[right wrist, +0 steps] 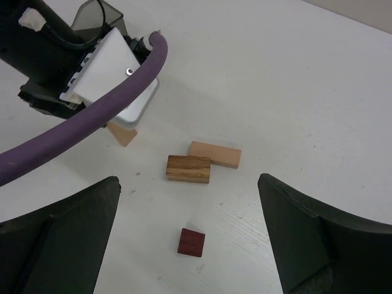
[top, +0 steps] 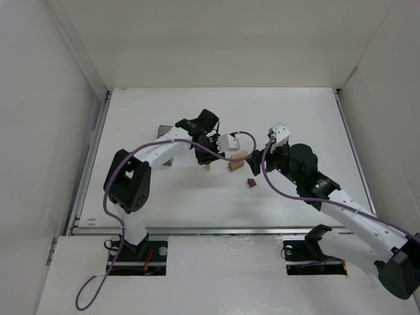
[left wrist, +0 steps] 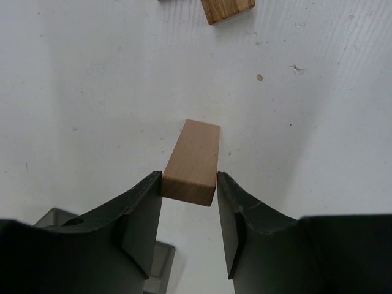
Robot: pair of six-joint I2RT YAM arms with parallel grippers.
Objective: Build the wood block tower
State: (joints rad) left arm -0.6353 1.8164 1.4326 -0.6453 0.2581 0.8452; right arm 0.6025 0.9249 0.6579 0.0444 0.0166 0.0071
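Note:
A light-tan wooden block stands on end on the table, and my left gripper is opening around its top, one finger at each side. From above, that block pokes out under the left gripper. A striped brown block and a pale flat bar lie side by side, touching. A small dark reddish-brown block lies nearer, alone. My right gripper hovers above these three, open wide and holding nothing. From above, the right gripper is just right of the lying blocks and the dark block.
A dark translucent grey box sits behind the left arm, partly covered by it, and its corner shows under the left fingers. The left arm's purple cable crosses the right wrist view. White walls enclose the table on three sides.

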